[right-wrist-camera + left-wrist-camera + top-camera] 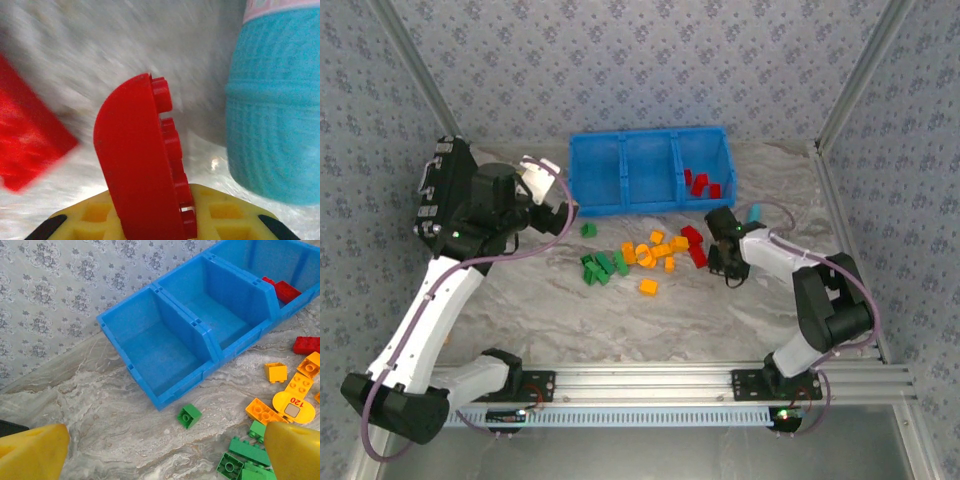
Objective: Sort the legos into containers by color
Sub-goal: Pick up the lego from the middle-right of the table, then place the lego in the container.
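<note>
Right gripper (722, 262) pinches a red lego (135, 165), its base cut off, background blurred.
Left gripper (165, 454) gapes empty beside the bin (210, 342); red, orange and green legos (645, 260) lie loose before it, some reds in its right compartment.

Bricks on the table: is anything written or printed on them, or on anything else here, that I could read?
"120" in red digits, on the round-ended orange-yellow brick.
Nothing else can be read. The blue bin is plain, and so is the red brick in the right wrist view. The pale band on the cyan thing is too blurred to read.
</note>
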Robot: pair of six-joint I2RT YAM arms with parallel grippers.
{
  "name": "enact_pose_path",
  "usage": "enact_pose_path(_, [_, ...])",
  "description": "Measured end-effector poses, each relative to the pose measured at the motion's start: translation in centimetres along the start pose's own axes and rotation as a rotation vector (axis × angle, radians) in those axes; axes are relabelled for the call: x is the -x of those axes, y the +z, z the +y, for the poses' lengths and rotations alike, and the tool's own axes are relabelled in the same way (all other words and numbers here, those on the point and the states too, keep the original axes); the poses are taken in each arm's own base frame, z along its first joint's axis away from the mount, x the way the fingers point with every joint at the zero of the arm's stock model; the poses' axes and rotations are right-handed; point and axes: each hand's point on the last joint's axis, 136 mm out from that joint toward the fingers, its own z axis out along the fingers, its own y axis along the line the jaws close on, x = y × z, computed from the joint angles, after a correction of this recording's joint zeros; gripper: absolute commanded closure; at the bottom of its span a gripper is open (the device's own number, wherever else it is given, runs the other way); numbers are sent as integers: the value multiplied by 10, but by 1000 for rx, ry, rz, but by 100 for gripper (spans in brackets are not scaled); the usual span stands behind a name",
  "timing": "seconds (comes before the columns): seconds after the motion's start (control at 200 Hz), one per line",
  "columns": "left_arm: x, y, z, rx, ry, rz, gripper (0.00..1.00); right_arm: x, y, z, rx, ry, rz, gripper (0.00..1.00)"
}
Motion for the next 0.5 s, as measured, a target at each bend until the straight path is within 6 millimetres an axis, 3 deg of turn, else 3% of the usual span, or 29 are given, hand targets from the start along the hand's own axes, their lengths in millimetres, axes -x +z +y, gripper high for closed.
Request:
enact_pose_path(0.145, [-3,5,11,20,-23,4,0,65,-37,34,79,-37,-125,77])
enact_pose_path(0.24, [-6,10,19,31,-39,13,0,111,-50,56,109,-62,-191,77])
enact_pose_path(0.345, [-12,16,24,41,-52,28,0,154,-45,76,121,-96,-224,77])
enact_pose_path(0.5, [-19,21,32,56,-65,50,0,208,-13,96,124,-128,-236,77])
